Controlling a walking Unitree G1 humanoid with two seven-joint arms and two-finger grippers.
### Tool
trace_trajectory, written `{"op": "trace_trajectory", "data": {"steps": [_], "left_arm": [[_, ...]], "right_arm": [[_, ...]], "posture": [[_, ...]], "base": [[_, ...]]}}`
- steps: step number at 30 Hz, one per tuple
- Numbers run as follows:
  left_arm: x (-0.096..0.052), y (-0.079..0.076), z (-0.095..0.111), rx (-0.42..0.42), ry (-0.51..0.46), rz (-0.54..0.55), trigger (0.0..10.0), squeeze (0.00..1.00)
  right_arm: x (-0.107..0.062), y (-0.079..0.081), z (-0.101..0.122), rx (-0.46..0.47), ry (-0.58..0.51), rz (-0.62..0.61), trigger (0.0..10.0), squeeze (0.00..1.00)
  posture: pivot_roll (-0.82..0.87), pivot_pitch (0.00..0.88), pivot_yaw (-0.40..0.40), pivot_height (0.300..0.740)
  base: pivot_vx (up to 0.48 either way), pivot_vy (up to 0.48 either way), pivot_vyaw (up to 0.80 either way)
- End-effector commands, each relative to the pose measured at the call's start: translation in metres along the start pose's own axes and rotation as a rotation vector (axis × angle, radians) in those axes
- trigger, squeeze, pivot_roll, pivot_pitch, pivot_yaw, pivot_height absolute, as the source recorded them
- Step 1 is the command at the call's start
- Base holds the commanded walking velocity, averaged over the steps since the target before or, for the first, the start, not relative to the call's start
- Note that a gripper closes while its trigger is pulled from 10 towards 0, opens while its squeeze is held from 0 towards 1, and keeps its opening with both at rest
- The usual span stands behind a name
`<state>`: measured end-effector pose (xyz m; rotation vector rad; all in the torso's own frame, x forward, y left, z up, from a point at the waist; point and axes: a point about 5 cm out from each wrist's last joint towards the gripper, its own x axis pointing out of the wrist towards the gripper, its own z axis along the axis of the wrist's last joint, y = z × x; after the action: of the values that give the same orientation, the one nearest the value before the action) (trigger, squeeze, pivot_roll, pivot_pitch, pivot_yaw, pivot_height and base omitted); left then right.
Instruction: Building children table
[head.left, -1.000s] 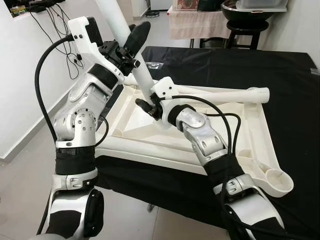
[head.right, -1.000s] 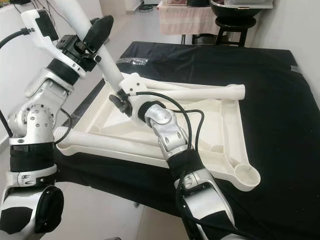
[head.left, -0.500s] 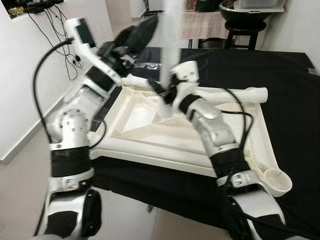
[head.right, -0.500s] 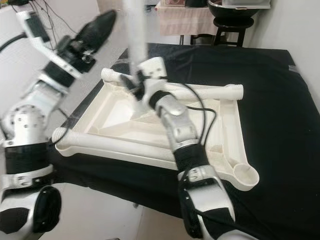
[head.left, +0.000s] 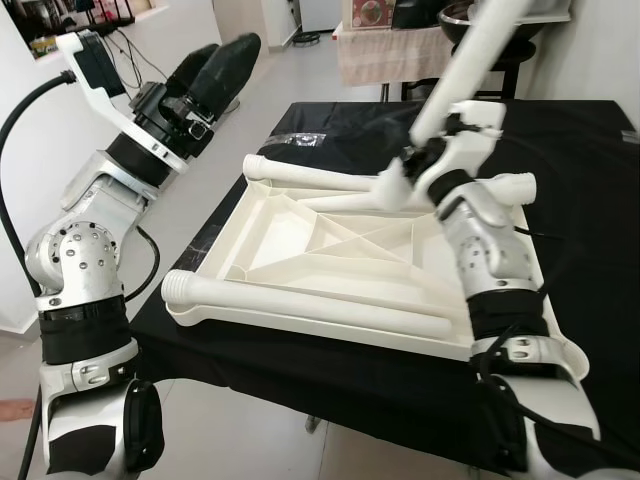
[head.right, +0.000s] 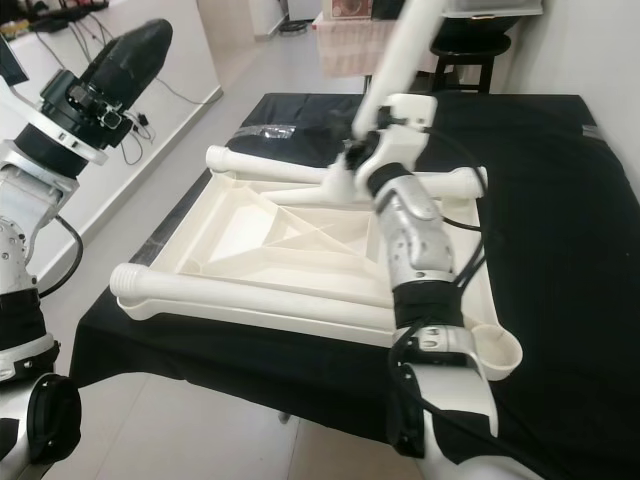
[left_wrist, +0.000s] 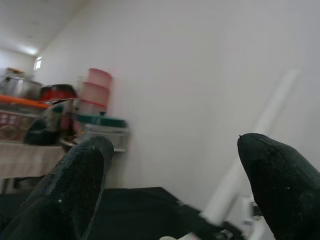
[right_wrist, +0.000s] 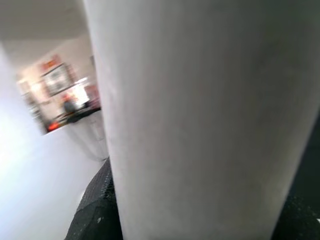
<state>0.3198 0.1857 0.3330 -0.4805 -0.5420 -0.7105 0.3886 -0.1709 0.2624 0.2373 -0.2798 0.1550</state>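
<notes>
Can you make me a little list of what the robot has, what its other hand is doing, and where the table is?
right gripper: shut on a long white plastic table leg, tilted up over the tabletop
left gripper: open, holding nothing, raised off the table's left side
tabletop: white plastic tabletop, lying upside down on a black cloth
other legs: one white leg along the near edge, two along the far edge

Stood draped in a black cloth (head.left: 590, 240): a table. Lay upside down on that cloth, a white plastic children's tabletop (head.left: 330, 255), ribbed underside up, three white tube legs (head.left: 300, 300) resting along its near and far edges.
</notes>
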Motion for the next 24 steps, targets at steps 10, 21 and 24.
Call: {"op": "trace_trajectory", "data": {"steps": [10,21,24], "left_arm": [[-0.049,0.048,-0.016,0.209,0.071,0.476,10.0,0.0],[-0.062,0.017,-0.077,0.222,0.24,0.466,10.0,0.0],[-0.06,0.013,-0.086,0.25,0.258,0.483,10.0,0.0]], "right_arm": [[-0.01,-0.001,0.003,-0.076,-0.104,-0.036,10.0,0.0],[-0.039,0.025,-0.013,0.036,-0.071,0.209,10.0,0.0],[-0.043,0.022,-0.015,0.049,-0.048,0.213,10.0,0.0]], "posture": [[-0.01,0.021,0.081,0.74],[-0.02,0.019,0.083,0.74],[-0.03,0.023,0.086,0.74]], "base": [[0.0,0.0,0.0],[0.0,0.0,0.0],[0.0,0.0,0.0]]}}
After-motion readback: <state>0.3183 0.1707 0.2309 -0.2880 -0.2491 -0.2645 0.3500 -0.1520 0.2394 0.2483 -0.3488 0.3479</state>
